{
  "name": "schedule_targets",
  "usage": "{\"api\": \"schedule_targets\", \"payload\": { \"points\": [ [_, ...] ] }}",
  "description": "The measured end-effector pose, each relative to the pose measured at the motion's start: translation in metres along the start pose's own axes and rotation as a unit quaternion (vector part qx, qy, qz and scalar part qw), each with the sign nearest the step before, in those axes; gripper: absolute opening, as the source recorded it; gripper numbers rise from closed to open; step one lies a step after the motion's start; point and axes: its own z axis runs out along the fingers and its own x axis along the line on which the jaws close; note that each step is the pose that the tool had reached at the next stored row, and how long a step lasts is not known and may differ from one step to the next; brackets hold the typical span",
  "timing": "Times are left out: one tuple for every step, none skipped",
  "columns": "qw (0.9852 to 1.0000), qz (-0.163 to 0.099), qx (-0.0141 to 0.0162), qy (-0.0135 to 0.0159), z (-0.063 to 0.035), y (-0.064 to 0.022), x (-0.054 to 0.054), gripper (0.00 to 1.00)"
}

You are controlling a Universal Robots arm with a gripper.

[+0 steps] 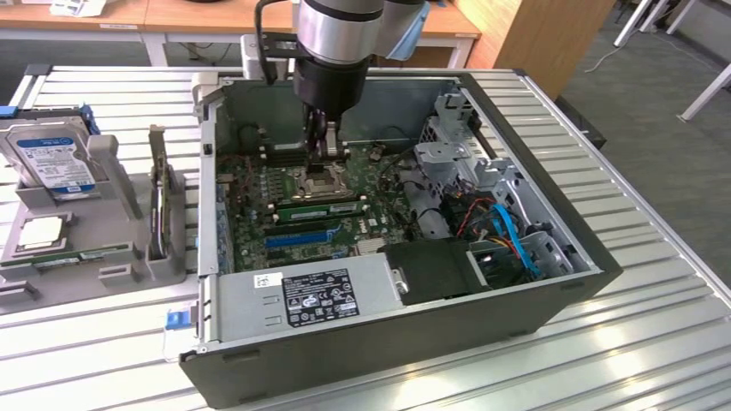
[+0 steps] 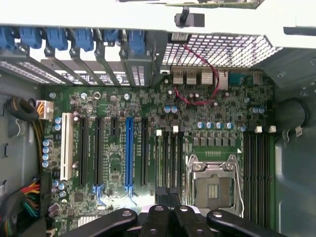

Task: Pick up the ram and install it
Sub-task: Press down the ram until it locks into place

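A long, narrow green ram stick lies flat along the front of the grey holder at the exterior view's left, outside the case. Another green stick of the same kind sits in a slot beside the CPU socket. My gripper hangs inside the open computer case, above the motherboard near the socket and far from the holder. In the wrist view my gripper is shut, its black fingertips pressed together with nothing between them, over the end of the black memory slots beside the CPU socket.
The holder also carries a hard drive, a CPU chip and an upright expansion card. Inside the case are a power supply, drive cages with blue and orange cables, and expansion slots, one of them blue.
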Motion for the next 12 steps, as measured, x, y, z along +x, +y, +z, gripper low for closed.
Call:
{"api": "schedule_targets", "payload": {
  "points": [
    [1.0000,0.000,0.0000,0.0000,-0.0001,-0.0017,0.000,0.10],
    [1.0000,0.000,0.0000,0.0000,-0.0002,-0.0035,0.000,0.10],
    [1.0000,0.000,0.0000,0.0000,-0.0003,-0.0054,0.000,0.10],
    [1.0000,0.000,0.0000,0.0000,-0.0004,-0.0071,0.000,0.10],
    [1.0000,0.000,-0.0001,0.0000,-0.0005,-0.0087,0.000,0.10],
    [1.0000,0.000,0.0000,0.0000,-0.0006,-0.0102,0.000,0.10],
    [1.0000,0.000,0.0000,0.0000,-0.0006,-0.0116,0.000,0.10],
    [1.0000,0.000,-0.0001,0.0000,-0.0007,-0.0130,0.000,0.10],
    [1.0000,0.000,-0.0001,0.0000,-0.0008,-0.0143,0.000,0.10],
    [1.0000,0.000,0.0000,0.0000,-0.0009,-0.0155,0.000,0.10],
    [1.0000,0.000,-0.0001,0.0000,-0.0009,-0.0168,0.000,0.10],
    [1.0000,0.000,-0.0001,0.0000,-0.0010,-0.0180,0.000,0.10]
  ]
}}
